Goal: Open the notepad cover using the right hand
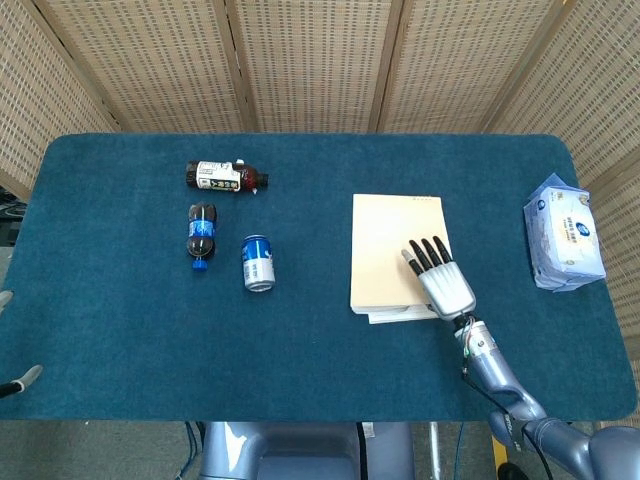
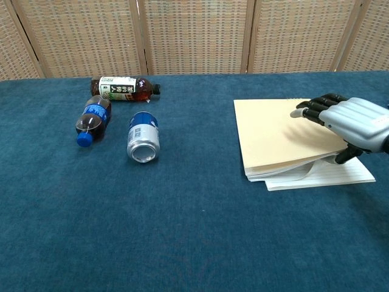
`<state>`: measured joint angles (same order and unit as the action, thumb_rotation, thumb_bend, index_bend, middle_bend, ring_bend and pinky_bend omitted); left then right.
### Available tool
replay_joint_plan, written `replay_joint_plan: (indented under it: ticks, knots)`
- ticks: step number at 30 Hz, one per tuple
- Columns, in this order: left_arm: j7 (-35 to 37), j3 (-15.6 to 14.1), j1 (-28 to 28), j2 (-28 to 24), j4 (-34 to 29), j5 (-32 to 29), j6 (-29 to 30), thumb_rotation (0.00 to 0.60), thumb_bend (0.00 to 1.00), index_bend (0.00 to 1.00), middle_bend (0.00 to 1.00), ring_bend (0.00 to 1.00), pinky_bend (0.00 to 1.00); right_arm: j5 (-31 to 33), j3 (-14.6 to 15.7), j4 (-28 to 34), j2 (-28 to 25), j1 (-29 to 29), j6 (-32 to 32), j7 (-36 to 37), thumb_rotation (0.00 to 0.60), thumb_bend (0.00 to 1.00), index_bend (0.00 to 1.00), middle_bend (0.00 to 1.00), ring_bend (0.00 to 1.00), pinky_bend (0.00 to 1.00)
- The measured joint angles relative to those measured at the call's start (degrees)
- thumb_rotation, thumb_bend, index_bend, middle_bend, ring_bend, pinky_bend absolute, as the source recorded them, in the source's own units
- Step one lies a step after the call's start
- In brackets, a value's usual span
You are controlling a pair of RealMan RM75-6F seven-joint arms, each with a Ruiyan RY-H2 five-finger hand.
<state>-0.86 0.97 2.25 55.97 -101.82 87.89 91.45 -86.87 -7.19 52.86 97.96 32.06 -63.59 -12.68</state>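
Observation:
The cream notepad lies right of centre on the blue table; in the chest view the notepad has its near right corner raised. My right hand grips the cover there, fingers flat on top and thumb underneath, seen side-on as the right hand. The cover and a few sheets curve up off the white lined pages. Of my left hand only two grey tips show at the left edge, beside the table.
A tea bottle, a cola bottle and a blue can lie on their sides at the left. A tissue pack sits at the right edge. Woven screens stand behind the table.

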Motion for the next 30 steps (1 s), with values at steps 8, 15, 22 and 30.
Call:
replay_joint_plan:
  ticks: [8, 15, 22, 30]
  knots:
    - [-0.04, -0.13, 0.03, 0.02, -0.01, 0.24, 0.09, 0.600, 0.00, 0.00, 0.00, 0.00, 0.00, -2.35, 1.69, -4.77, 0.93, 0.39, -2.63, 3.24, 0.600, 0.49, 0.50, 0.54, 0.38, 0.46]
    - [-0.12, -0.14, 0.02, 0.06, -0.06, 0.25, 0.12, 0.600, 0.00, 0.00, 0.00, 0.00, 0.00, -4.23, 2.96, -9.40, 1.91, 0.98, -4.51, 6.60, 0.600, 0.57, 0.64, 0.63, 0.47, 0.53]
    - [0.15, -0.14, 0.04, 0.01, 0.00, 0.27, 0.21, 0.600, 0.00, 0.00, 0.00, 0.00, 0.00, -6.63, 5.13, -11.83, 1.65, 0.95, -7.09, 11.83, 0.600, 0.57, 0.65, 0.64, 0.48, 0.53]
    - [0.59, -0.38, 0.27, -0.10, 0.13, 0.94, 0.70, 0.600, 0.00, 0.00, 0.00, 0.00, 0.00, -10.49, 9.19, -10.55, -3.12, -0.13, -10.52, 17.35, 0.600, 0.57, 0.65, 0.64, 0.48, 0.53]
